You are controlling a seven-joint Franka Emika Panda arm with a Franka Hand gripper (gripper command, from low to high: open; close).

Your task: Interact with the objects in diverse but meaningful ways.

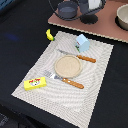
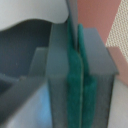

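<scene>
1. One grey-blue pot (image 1: 68, 10) is held up above the pinkish surface (image 1: 107, 31), with the fingers (image 2: 75, 80) clenched on its rim, green pads pressed against the thin wall.
2. On the woven mat (image 1: 97, 82) lie a round plate (image 1: 67, 65), a knife (image 1: 78, 56) and a fork (image 1: 65, 80).
3. A pale blue carton (image 1: 83, 42) stands near the plate; a yellow box (image 1: 35, 83) lies at the mat's near corner.
4. A banana (image 1: 49, 35) rests just off the mat.
</scene>
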